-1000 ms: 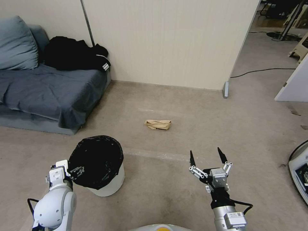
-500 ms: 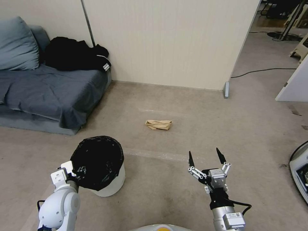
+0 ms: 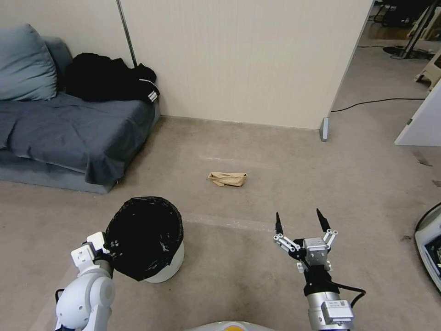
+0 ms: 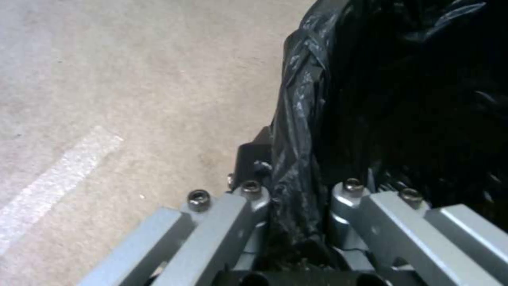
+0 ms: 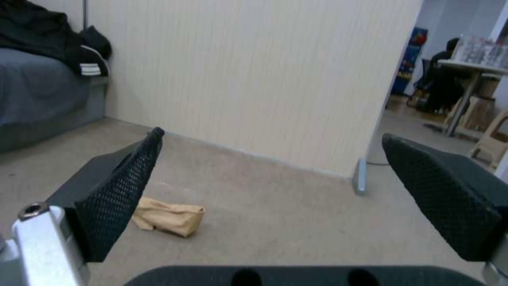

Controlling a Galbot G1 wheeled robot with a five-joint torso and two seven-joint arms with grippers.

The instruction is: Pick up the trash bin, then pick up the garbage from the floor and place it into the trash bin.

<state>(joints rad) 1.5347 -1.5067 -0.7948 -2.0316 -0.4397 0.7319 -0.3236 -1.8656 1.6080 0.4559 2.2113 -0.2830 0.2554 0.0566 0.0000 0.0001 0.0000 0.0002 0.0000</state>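
The trash bin (image 3: 171, 266), white with a black bag (image 3: 144, 234) folded over its rim, is at the lower left of the head view. My left gripper (image 3: 110, 246) is shut on the bin's near rim; the left wrist view has the black bag (image 4: 296, 159) pinched between the fingers. The garbage, a tan paper bag (image 3: 227, 179), lies flat on the carpet ahead in the middle. My right gripper (image 3: 301, 220) hovers open, short of the paper bag (image 5: 168, 216) and slightly to its right, with nothing between its fingers (image 5: 114, 198).
A grey sofa (image 3: 69, 133) with a pillow and a black clothing pile (image 3: 108, 78) stands at the left. A cream partition wall (image 3: 243, 59) runs behind the paper bag, ending at a grey post foot (image 3: 324, 128). A cable (image 3: 376, 102) lies on the floor at the right.
The trash bin has shifted a little to the right with my left gripper on its rim. My right gripper moved slightly right and up, still open.
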